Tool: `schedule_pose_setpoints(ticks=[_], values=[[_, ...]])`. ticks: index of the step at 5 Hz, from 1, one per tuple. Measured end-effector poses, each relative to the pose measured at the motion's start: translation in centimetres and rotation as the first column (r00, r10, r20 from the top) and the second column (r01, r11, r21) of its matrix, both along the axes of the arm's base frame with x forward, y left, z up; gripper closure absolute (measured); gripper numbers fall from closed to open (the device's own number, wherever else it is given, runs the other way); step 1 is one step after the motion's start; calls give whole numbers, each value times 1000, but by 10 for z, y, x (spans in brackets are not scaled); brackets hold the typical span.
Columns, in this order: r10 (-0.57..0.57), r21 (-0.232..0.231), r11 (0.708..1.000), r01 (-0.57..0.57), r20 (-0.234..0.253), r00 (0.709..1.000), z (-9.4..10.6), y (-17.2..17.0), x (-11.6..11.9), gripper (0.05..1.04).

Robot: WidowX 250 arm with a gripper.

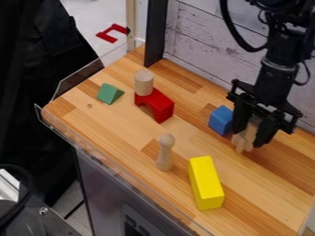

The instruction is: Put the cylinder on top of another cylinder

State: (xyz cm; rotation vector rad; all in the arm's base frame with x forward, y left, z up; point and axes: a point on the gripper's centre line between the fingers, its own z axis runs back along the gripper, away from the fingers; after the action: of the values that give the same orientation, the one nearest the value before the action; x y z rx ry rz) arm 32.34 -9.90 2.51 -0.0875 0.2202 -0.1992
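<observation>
"Camera view: where's your cylinder (144, 83)?"

"Upright on the red arch (161, 105), its long axis vertical."

"Your gripper (248, 137)?"

"Around a wooden piece (241, 144), right of your blue block (221, 120); I can't tell whether it's pinching."

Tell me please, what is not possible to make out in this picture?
- Camera view: wooden piece's upper part and full shape, behind the gripper.
- Camera view: arm's upper end, cut off by the top edge.
- Camera view: red arch's far side, hidden by its own body.
</observation>
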Motion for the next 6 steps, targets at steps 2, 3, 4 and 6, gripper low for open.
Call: schedule_pose_setpoints(ticks=[2,3,4,6], values=[[159,-33,987,-157,124,979,63,44,-16,553],[220,-65,975,-211,196,956,105,81,-28,553],[266,-48,964,-262,218,939,134,123,-40,554],[316,9,947,-322,158,935,125,161,-38,553]])
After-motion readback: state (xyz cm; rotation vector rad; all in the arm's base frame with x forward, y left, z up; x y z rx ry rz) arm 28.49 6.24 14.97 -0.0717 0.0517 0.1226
